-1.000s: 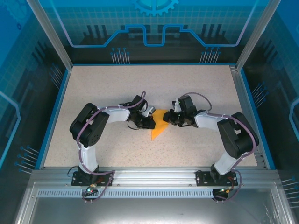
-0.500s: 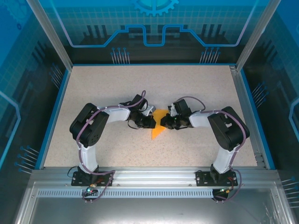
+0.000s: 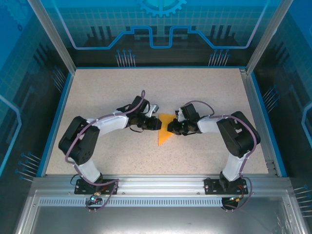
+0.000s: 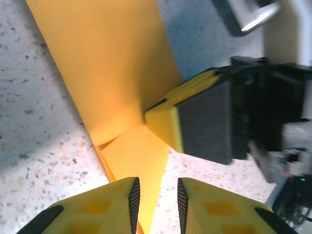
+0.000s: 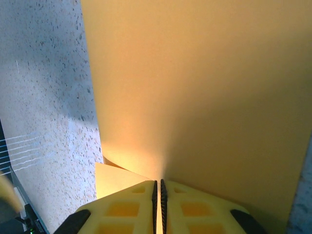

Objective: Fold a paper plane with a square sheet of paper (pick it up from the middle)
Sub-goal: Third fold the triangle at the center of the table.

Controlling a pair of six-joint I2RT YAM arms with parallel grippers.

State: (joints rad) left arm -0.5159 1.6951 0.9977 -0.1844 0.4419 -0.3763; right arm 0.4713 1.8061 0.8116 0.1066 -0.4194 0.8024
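The paper plane [image 3: 164,132] lies near the middle of the table [image 3: 112,87], between the two grippers, with its sharp tip pointing to the near edge. It already has a narrow folded shape, so I judge that the work is in its late folds and not at the beginning.

The right gripper [image 3: 170,127] presses down on the right side of the plane. In its wrist view the two pads nearly meet on top of the paper, with no layers between them. The left gripper [image 4: 155,190] stands a little open - a narrow gap shows between its pads. The folded edge of the plane runs into this gap and, as far as I can see, is not pinched.

The next move, I think, asks the left gripper either to close on that edge or to draw away, with the right one holding the plane against sliding. The paper is thin, so a hard pull could tear it or open the crease.
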